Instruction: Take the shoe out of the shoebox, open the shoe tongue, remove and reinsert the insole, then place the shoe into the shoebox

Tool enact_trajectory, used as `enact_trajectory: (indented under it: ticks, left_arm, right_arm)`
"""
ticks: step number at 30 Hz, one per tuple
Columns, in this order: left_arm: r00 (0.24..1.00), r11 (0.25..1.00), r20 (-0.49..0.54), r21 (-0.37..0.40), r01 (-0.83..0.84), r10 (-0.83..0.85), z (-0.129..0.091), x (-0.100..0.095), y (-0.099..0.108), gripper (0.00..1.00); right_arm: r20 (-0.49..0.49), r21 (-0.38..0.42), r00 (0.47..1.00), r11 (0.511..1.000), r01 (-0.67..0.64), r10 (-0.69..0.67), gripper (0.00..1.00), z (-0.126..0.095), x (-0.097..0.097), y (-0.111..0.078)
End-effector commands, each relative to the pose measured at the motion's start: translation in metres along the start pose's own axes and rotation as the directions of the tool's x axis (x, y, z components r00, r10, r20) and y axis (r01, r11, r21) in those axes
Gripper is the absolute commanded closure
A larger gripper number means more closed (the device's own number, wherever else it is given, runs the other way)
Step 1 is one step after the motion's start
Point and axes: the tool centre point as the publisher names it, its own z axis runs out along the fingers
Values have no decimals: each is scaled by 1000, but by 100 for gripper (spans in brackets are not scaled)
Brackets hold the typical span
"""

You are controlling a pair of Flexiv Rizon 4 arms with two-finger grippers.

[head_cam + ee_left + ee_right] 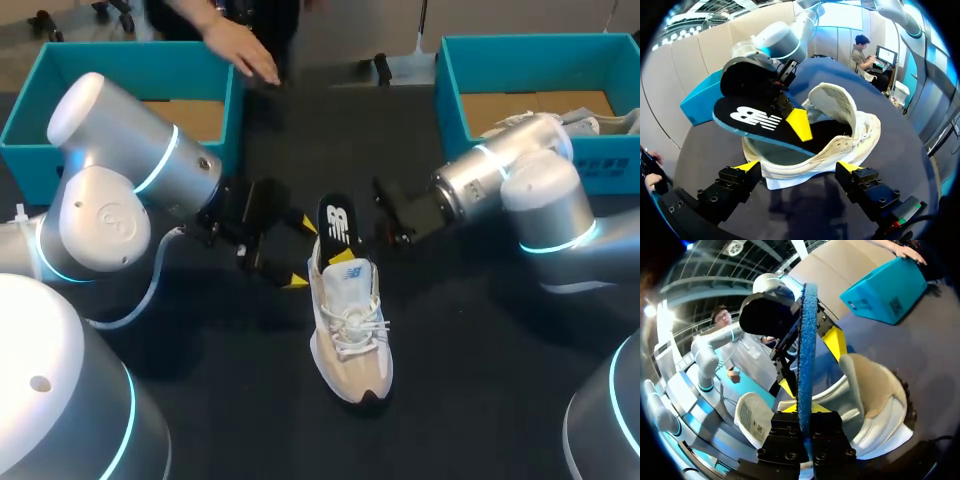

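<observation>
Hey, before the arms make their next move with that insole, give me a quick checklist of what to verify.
1. Right claw shut on insole: ok.
2. Insole clear of shoe: not ok, its front end sits inside.
3. Left claw gripping the heel: not ok, it is open.
4. Shoe upright on table: ok.
5. Person's hand away from the shoebox: not ok, it is at the box's rim.

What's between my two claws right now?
The insole, raised partly out of the shoe; right claw pinches it, left claw open beside it. Head view.
</observation>
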Motion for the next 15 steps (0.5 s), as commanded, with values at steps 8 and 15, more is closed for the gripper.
enact_trajectory:
  ticks: [8, 15]
  left_arm:
    - [1000, 1000, -1, 3, 1, -1, 2, 0, 3, 0]
    - [1000, 1000, -2, 5, 2, -2, 1, 0, 3, 0]
  right_arm:
    - [-10, 52, 997, 996, -70, 71, 100, 9, 7, -10]
    - [26, 58, 999, 997, -43, 41, 72, 1, 10, 2]
